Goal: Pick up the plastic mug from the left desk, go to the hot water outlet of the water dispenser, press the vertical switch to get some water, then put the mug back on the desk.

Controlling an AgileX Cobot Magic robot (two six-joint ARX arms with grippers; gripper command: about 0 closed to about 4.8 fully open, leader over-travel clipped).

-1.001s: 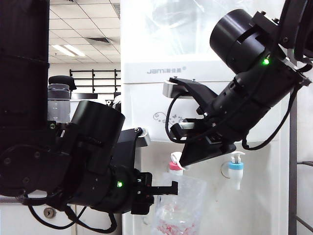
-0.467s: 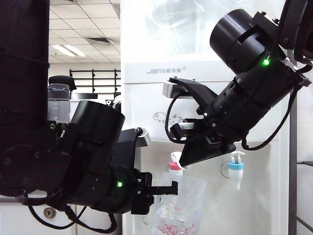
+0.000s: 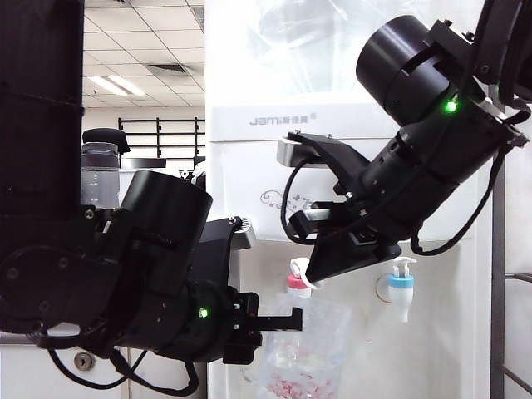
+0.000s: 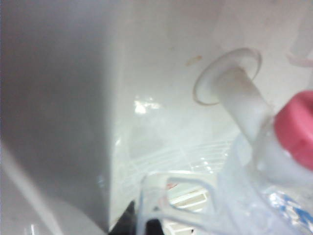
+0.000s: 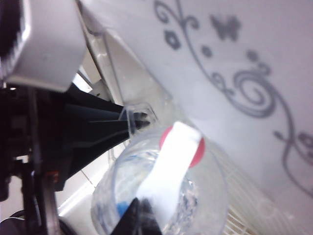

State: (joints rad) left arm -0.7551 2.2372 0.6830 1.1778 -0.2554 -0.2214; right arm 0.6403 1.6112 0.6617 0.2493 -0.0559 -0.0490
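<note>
left gripper (image 3: 287,320): clamped tight on plastic mug (image 3: 309,349) handle, under hot water outlet (image 3: 298,283)
right gripper (image 5: 142,215): jaws pressed together, on vertical switch (image 5: 171,171)
risk: thin handle twists, hot water misses or overflows

Relative to the dispenser (image 3: 349,125): the left arm reaches in from the lower left, level, its left gripper (image 3: 287,320) shut on the mug (image 3: 303,349) handle below the red tap (image 3: 298,281). The right arm slants down from the upper right, its right gripper (image 3: 312,270) closed, tips at the switch (image 5: 171,171).
</note>
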